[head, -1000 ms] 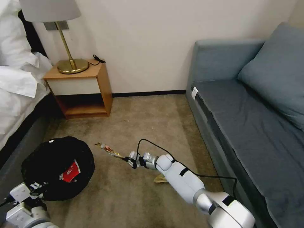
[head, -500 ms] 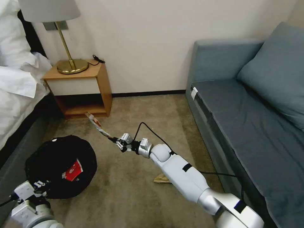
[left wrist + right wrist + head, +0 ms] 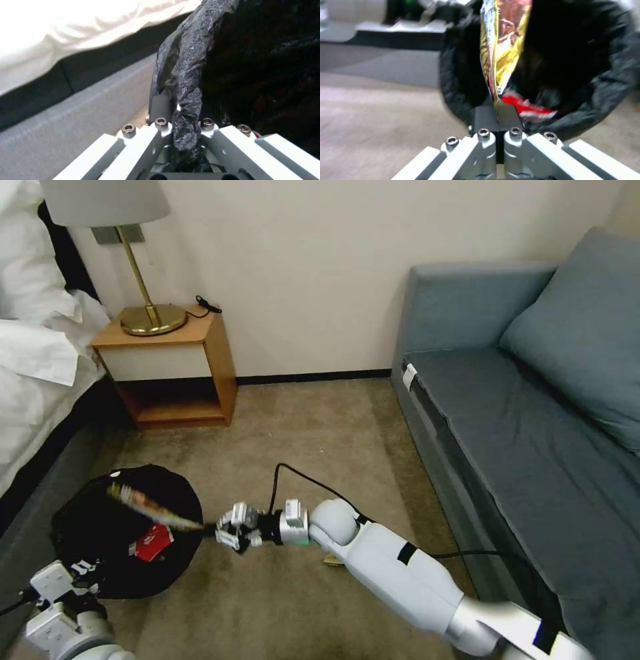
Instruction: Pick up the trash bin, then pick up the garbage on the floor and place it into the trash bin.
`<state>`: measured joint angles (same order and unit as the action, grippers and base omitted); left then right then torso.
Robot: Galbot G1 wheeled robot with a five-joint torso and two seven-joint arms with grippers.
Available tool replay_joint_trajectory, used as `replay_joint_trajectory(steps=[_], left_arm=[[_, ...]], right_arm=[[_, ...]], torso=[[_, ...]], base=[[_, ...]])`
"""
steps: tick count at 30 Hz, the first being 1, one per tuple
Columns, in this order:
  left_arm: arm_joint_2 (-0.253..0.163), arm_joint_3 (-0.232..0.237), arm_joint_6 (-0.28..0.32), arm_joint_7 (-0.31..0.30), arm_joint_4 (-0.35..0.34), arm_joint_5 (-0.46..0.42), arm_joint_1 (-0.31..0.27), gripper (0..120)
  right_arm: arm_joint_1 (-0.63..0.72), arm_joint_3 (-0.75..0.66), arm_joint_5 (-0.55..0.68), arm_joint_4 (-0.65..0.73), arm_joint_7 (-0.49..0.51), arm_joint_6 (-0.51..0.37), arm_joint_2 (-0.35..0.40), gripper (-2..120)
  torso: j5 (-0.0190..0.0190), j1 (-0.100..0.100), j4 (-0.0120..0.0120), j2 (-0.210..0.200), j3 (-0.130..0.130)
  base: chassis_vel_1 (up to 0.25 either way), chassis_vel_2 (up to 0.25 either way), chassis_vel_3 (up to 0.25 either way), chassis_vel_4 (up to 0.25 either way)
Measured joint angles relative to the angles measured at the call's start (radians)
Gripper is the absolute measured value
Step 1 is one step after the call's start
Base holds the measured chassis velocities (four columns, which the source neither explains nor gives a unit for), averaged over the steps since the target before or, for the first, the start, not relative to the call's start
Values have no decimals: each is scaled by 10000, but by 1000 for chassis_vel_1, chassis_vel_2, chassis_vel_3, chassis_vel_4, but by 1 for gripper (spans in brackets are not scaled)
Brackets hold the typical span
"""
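The trash bin, low and lined with a black bag, sits on the carpet at the lower left. My left gripper is shut on its near rim, and the bag's crinkled edge is pinched between the fingers. My right gripper sits at the bin's right rim, shut on one end of the long brown-yellow snack wrapper, which reaches out over the bin's opening. A red-and-white wrapper lies inside the bin. Crumpled tan paper peeks out on the floor behind my right forearm.
A wooden nightstand with a brass lamp stands against the back wall. The bed runs along the left, and a grey-blue sofa along the right. Open carpet lies between them.
My right gripper has swung left and up with the snack wrapper, from above the carpet near the nightstand to the bin's right rim. The wrapper now hangs over the bin. The left gripper keeps its hold.
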<state>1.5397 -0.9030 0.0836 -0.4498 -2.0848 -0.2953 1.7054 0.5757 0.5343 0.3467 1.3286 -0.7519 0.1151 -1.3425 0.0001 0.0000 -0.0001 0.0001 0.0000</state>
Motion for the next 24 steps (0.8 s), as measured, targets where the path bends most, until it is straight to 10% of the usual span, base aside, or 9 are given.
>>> replay_joint_trajectory(steps=[24], left_arm=[[561,246,-654,70,693,1877,-413,3]], right_arm=[[-3935,3410,685,-1348,340,-1325,89,0]], torso=[[-2,0,1,-1,1]], base=[[0,0,0,0]])
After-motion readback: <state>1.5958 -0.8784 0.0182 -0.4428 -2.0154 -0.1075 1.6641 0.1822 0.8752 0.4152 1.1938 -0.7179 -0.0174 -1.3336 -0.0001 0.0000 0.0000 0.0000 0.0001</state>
